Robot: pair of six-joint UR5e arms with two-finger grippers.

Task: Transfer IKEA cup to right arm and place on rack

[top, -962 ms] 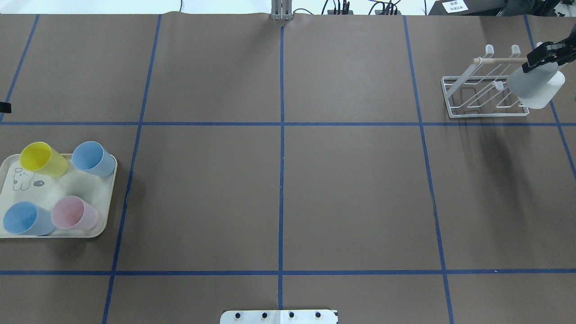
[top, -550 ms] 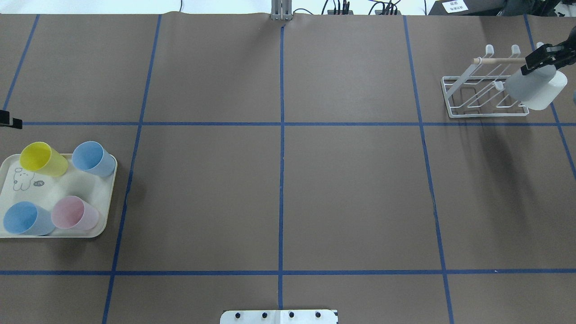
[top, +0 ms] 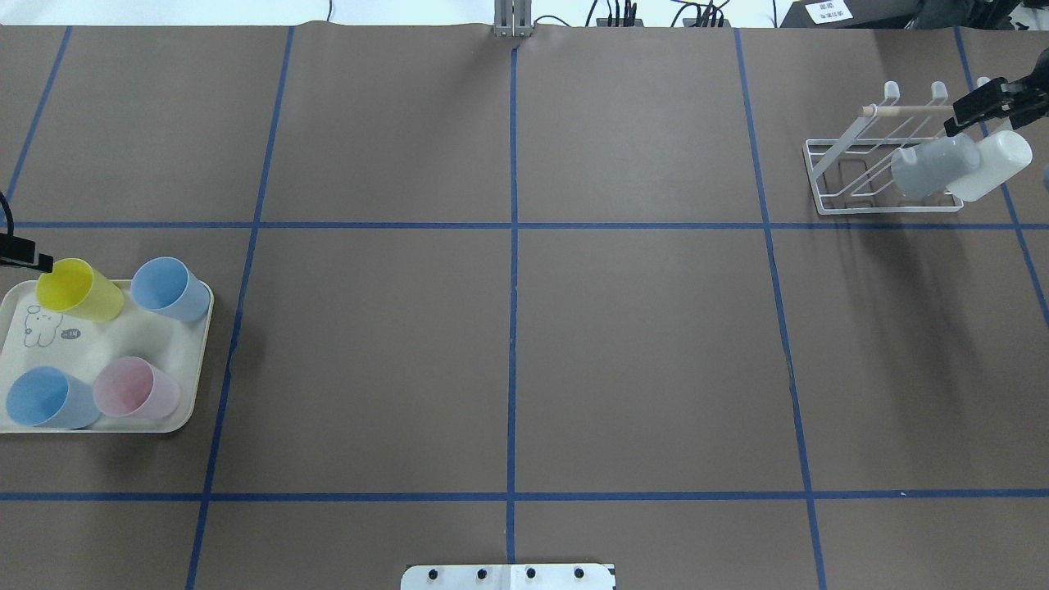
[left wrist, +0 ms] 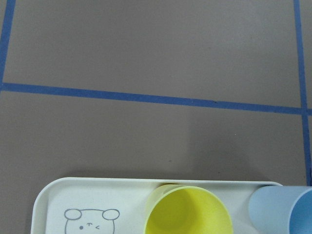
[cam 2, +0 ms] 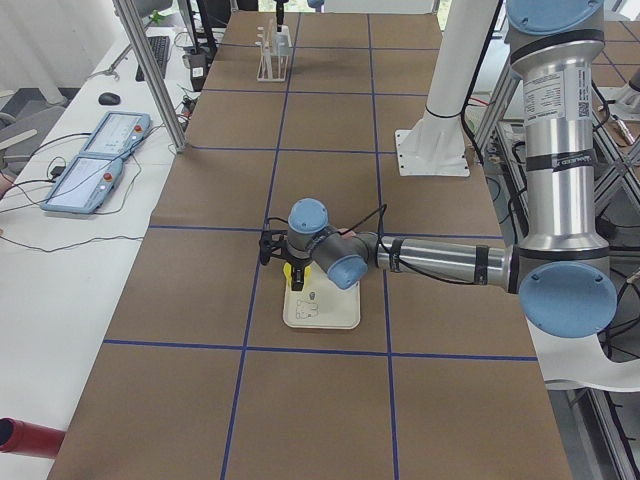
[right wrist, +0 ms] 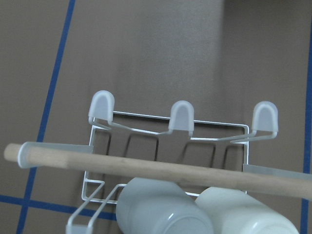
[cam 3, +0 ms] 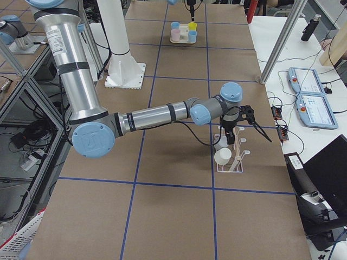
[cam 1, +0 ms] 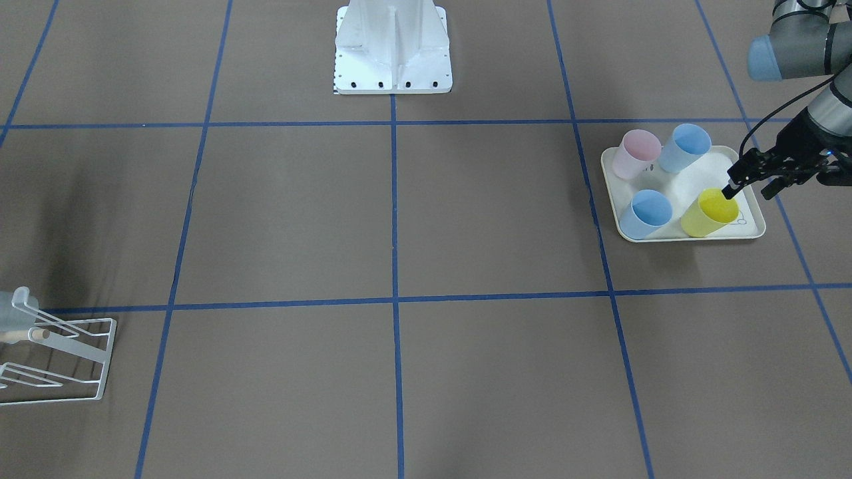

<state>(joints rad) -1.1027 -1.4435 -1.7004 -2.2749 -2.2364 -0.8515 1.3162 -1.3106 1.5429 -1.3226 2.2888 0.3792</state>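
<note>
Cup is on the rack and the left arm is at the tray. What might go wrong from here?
The right hand sits close to the wooden dowel; a careless retreat might snag it and shift the rack.
The grey cup lies tilted beside the white cup; a nudge might slide either off.
The open left hand hangs at the yellow cup's rim; a misjudged descent may tip it.

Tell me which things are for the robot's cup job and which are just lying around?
For the job: grey cup, yellow cup, rack, left gripper, right gripper.

Just lying about: pink cup, blue cups, bear-print tray, white cup already on the rack, tablets.
</note>
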